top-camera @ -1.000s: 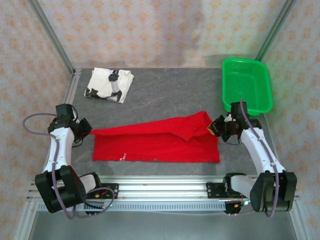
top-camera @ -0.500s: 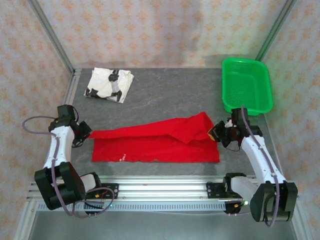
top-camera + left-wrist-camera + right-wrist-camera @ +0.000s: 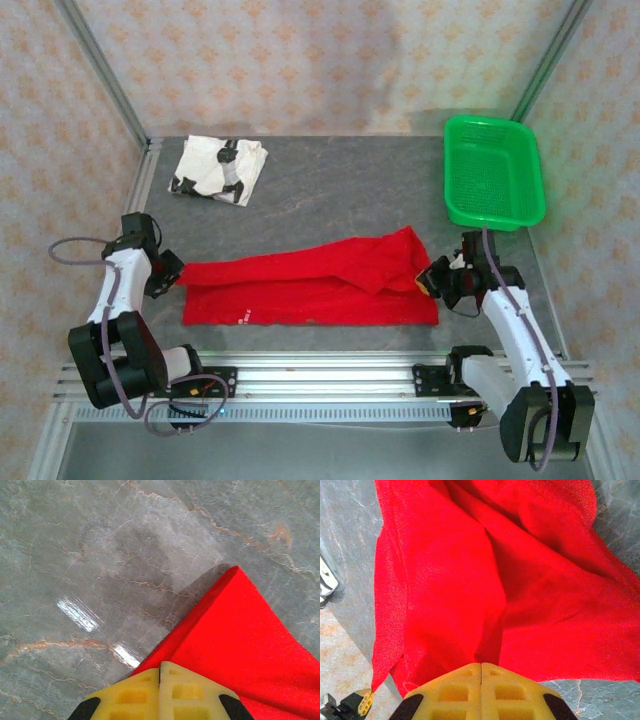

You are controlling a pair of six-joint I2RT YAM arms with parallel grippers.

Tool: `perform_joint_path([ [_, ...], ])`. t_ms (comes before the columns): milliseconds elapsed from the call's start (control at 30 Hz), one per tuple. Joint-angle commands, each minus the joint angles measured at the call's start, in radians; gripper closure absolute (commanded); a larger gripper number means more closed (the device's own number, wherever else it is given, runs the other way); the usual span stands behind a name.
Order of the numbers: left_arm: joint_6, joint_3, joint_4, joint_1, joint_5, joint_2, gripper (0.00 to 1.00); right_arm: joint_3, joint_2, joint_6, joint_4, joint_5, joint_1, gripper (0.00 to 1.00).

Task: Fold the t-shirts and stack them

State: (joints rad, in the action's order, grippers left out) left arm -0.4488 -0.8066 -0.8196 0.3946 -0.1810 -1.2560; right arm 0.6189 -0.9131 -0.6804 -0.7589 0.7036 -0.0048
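Drawn nearer the front rail than a second ago: left gripper (image 3: 170,270) and right gripper (image 3: 434,278), both lower in the overhead view, with the doubled-over top layer of the red t-shirt (image 3: 310,290) pulled along toward the near hem. Grips the shirt's left end with the left gripper, yellow pads (image 3: 135,695) pressed flush together, red cloth fanning out from the tips to a pointed corner raised off the grey table (image 3: 330,200), a shadow beneath it. Grips the right end likewise with the right gripper, pads (image 3: 507,692) closed with no gap, red fabric running straight into the seam between them and spreading away in deep creases. Lies stretched left to right across the near half of the table between both arms, lower layer flat, upper layer slanting up to a peak near the right gripper. Sits folded into a small bundle at the far left corner, well apart from the red one: white t-shirt (image 3: 218,168) with black markings. Stands at the far right corner: green basket (image 3: 495,175).
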Motion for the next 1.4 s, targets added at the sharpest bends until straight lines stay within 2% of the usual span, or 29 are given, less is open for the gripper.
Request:
perform_joint_path([
  [0,-0.017,0.009,-0.026,-0.002,0.057,-0.03,1.0,-0.028,0.027,-0.007,-0.042,-0.013,-0.003,1.0],
  [200,-0.028,-0.001,-0.043,-0.003,0.089,-0.072,1.0,-0.084,0.062,-0.013,-0.045,-0.009,-0.003,1.0],
  [300,-0.039,-0.013,-0.058,-0.004,0.111,-0.078,0.78,-0.132,0.074,-0.012,-0.037,-0.022,-0.002,0.98],
  [400,-0.061,-0.021,-0.058,-0.003,0.1,-0.048,0.52,-0.164,0.073,-0.01,-0.025,-0.034,-0.002,0.9],
  [433,-0.072,-0.025,-0.055,-0.004,0.085,-0.025,0.47,-0.17,0.074,-0.008,-0.023,-0.039,-0.003,0.88],
  [467,-0.08,-0.032,-0.055,-0.003,0.077,-0.003,0.44,-0.174,0.074,-0.007,-0.018,-0.043,-0.003,0.82],
  [533,-0.128,-0.062,-0.057,-0.005,0.051,0.055,0.4,-0.174,0.071,0.001,-0.026,-0.076,-0.003,0.61],
  [667,-0.18,-0.125,-0.017,-0.06,-0.009,0.189,0.33,-0.122,0.07,0.058,-0.086,-0.155,-0.003,0.43],
  [733,-0.181,-0.176,-0.007,-0.13,-0.013,0.224,0.31,-0.076,0.087,0.089,-0.087,-0.138,-0.002,0.37],
  [867,-0.176,-0.239,0.033,-0.314,0.024,0.27,0.29,0.002,0.152,0.142,-0.082,-0.066,0.001,0.34],
  [967,-0.152,-0.269,0.078,-0.479,0.037,0.276,0.29,0.057,0.133,0.2,-0.124,0.014,0.026,0.33],
  [1100,-0.169,-0.301,0.095,-0.713,-0.007,0.211,0.29,0.099,0.069,0.256,-0.177,-0.07,0.163,0.33],
  [1200,-0.169,-0.313,0.11,-0.931,0.041,0.145,0.3,0.111,0.016,0.251,-0.128,-0.073,0.236,0.33],
  [1267,-0.178,-0.306,0.145,-1.039,0.037,0.105,0.32,0.128,-0.025,0.241,-0.097,-0.069,0.29,0.34],
  [1367,-0.237,-0.293,0.219,-1.17,0.008,0.033,0.33,0.157,-0.061,0.22,-0.123,-0.174,0.313,0.32],
])
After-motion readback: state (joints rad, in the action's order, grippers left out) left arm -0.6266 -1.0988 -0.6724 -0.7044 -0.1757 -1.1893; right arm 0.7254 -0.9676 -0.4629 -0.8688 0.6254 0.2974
